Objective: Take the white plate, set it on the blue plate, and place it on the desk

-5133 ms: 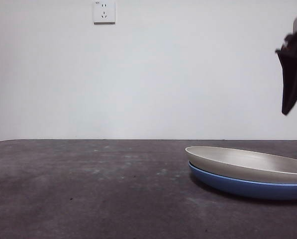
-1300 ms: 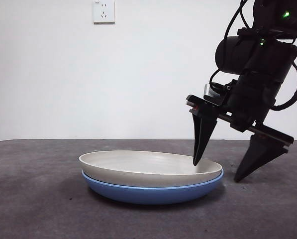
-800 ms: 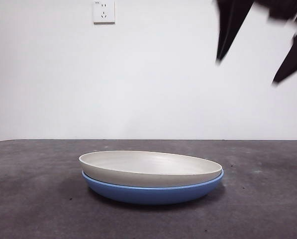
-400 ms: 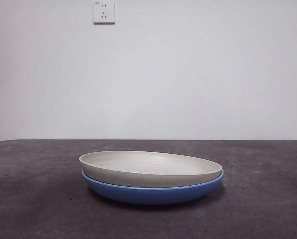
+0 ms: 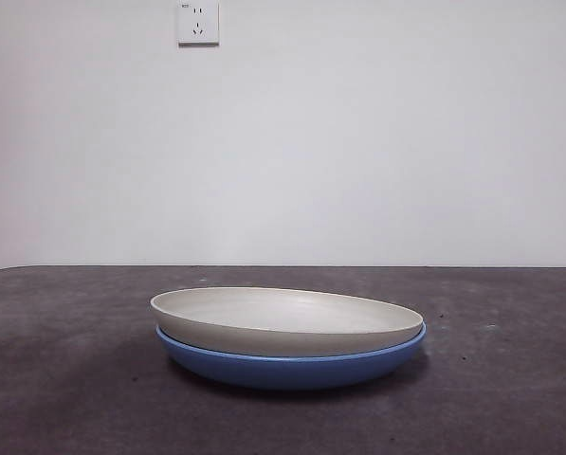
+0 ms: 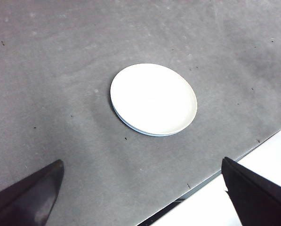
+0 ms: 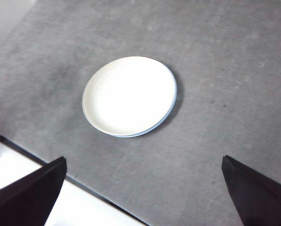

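The white plate (image 5: 284,320) lies stacked inside the blue plate (image 5: 292,368) on the desk (image 5: 64,379), in the middle of the front view. Both wrist views look down on the stack from high up: the white plate (image 6: 153,98) (image 7: 128,95) covers the blue plate, whose rim shows only as a thin edge (image 6: 139,130) (image 7: 170,106). My left gripper (image 6: 140,197) is open and empty, far above the desk. My right gripper (image 7: 142,195) is open and empty, also far above the desk. Neither gripper shows in the front view.
A white wall with a power socket (image 5: 198,23) stands behind the desk. The desk's edge (image 6: 211,181) (image 7: 65,181) runs near each gripper in the wrist views, with a pale floor beyond.
The stacked plates were slid from the right to the middle of the desk. The gripper at the white plate's rim let go, rose and left the front view. The plates now lie still.
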`<action>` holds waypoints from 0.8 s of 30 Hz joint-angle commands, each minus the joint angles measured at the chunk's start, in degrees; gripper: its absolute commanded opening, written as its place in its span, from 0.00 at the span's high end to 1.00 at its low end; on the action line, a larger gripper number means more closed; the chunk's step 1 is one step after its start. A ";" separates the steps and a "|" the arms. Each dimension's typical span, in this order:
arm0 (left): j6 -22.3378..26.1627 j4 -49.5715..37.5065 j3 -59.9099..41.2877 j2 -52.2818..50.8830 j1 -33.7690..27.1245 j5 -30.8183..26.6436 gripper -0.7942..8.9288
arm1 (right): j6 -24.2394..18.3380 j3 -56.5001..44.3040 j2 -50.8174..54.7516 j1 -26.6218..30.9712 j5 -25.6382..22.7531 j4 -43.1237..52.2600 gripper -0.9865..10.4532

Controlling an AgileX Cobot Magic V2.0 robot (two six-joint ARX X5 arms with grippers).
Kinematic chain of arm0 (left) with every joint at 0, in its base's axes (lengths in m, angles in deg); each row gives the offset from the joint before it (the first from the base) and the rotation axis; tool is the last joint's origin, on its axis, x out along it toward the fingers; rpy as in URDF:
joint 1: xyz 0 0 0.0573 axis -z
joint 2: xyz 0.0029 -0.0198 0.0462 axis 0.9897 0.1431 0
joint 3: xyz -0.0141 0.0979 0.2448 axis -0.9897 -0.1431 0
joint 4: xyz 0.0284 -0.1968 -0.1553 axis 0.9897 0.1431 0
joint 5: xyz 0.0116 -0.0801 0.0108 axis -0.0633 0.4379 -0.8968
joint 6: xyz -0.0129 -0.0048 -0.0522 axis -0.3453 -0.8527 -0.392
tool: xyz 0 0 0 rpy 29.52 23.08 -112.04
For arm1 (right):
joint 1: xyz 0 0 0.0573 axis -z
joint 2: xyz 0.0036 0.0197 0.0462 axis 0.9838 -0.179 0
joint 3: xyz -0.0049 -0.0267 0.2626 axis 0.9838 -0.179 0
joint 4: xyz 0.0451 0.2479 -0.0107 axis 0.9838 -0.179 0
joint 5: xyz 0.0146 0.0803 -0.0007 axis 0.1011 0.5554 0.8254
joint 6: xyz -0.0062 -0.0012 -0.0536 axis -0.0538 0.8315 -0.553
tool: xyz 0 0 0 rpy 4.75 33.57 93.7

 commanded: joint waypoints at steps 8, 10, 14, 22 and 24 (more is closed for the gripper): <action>1.11 -0.42 0.59 0.22 0.52 -0.31 0.68 | -0.52 0.70 0.37 -0.42 0.04 0.48 0.87; 1.11 -0.44 0.59 0.22 0.52 -0.31 0.90 | -0.76 0.70 0.37 -0.42 0.02 1.09 0.90; 1.09 -0.42 0.59 0.22 0.52 -0.31 0.91 | -0.83 0.70 0.39 -0.42 0.04 2.54 0.90; 1.09 -0.61 0.59 0.22 0.52 -0.31 0.91 | -0.83 0.70 0.42 -0.42 0.09 3.80 0.90; 1.09 -0.61 0.59 0.22 0.52 -0.31 0.91 | -0.83 0.70 0.42 -0.42 0.09 3.80 0.90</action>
